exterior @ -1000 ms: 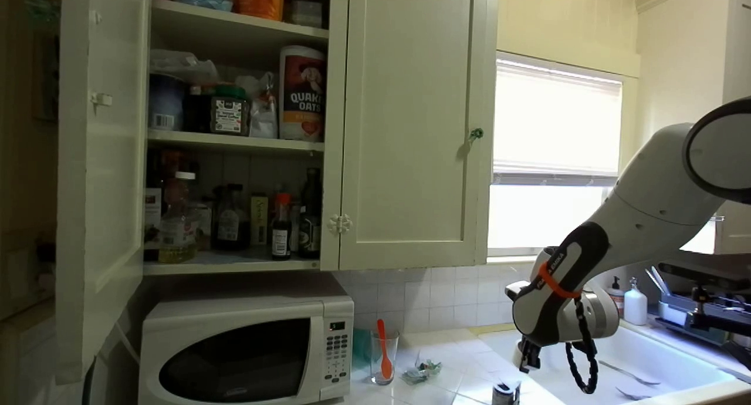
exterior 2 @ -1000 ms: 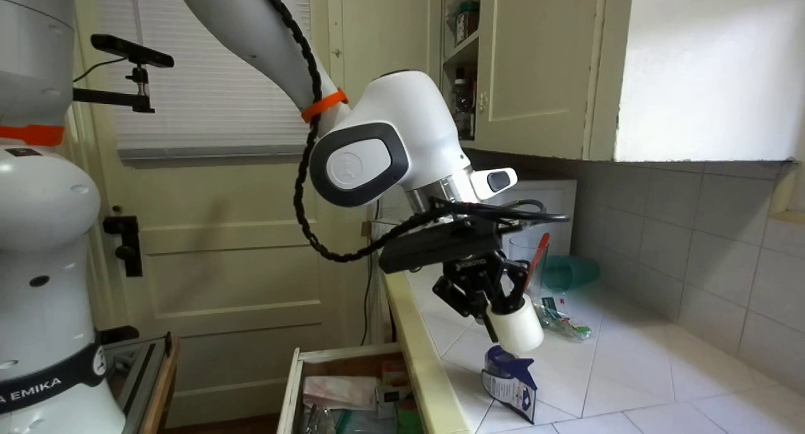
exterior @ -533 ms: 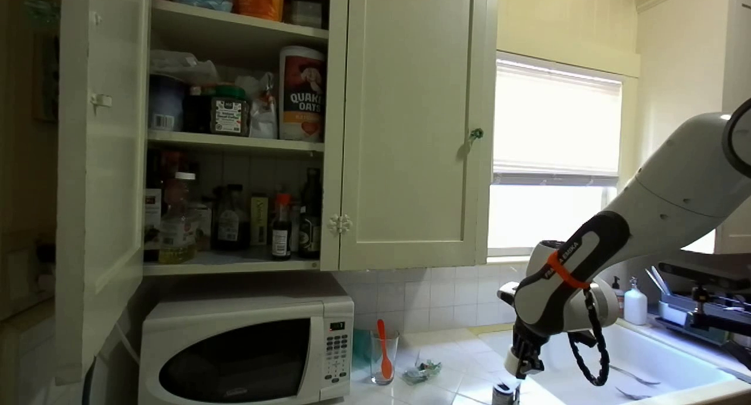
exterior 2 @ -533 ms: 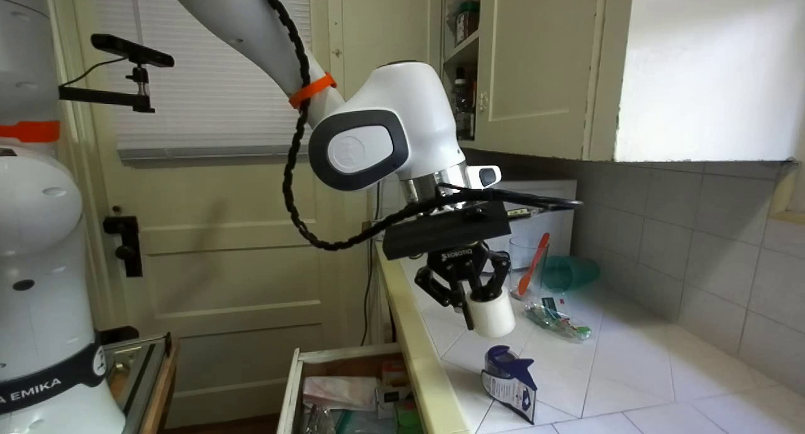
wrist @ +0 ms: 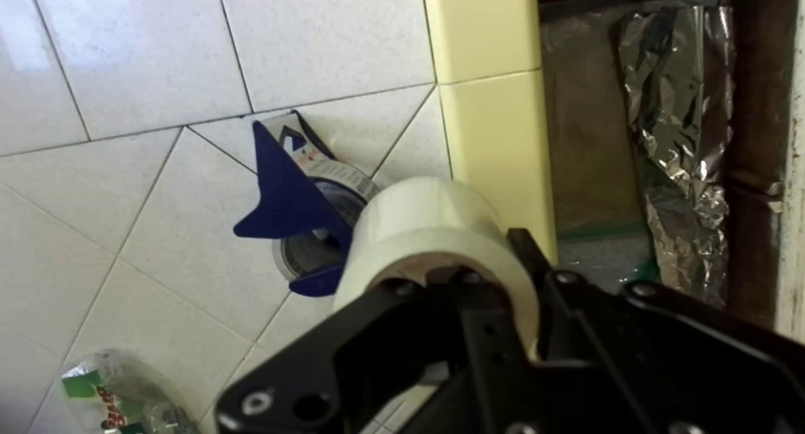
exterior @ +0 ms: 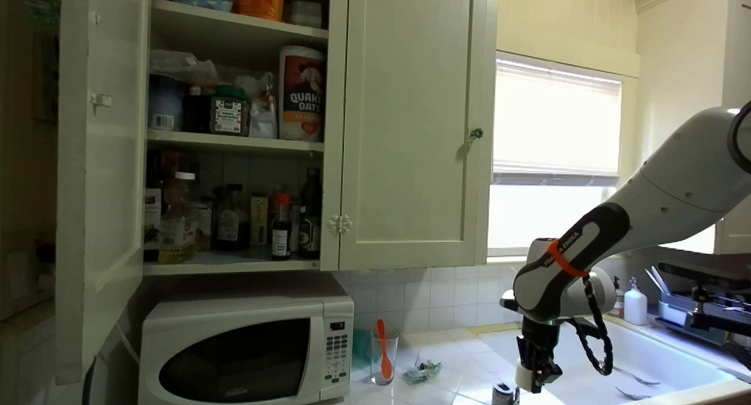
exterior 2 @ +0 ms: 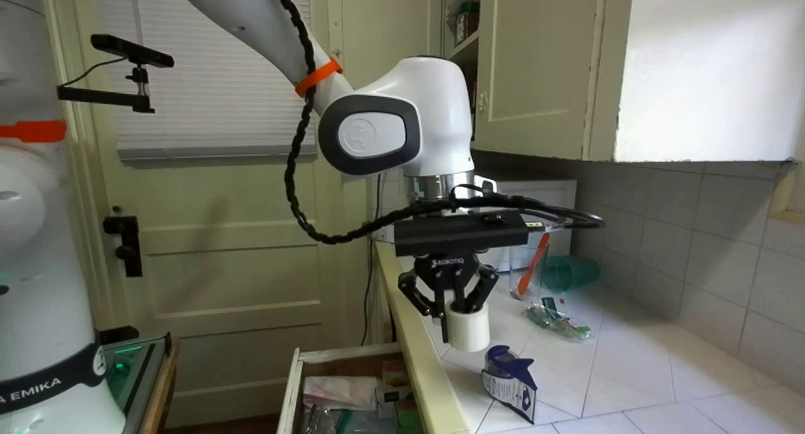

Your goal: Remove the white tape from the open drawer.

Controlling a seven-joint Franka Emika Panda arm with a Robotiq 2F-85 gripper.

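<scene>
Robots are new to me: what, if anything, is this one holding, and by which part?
The white tape, by one side of its roll: one of the jaws is inside the core, the other against the outside.

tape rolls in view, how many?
2: the white tape in the gripper, a second roll in the blue dispenser on the counter. The drawer may hide more.

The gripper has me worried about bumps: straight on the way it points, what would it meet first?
Probably the white tiled countertop, via the held white tape roll; depth is unclear, so the blue tape dispenser might be clipped.
</scene>
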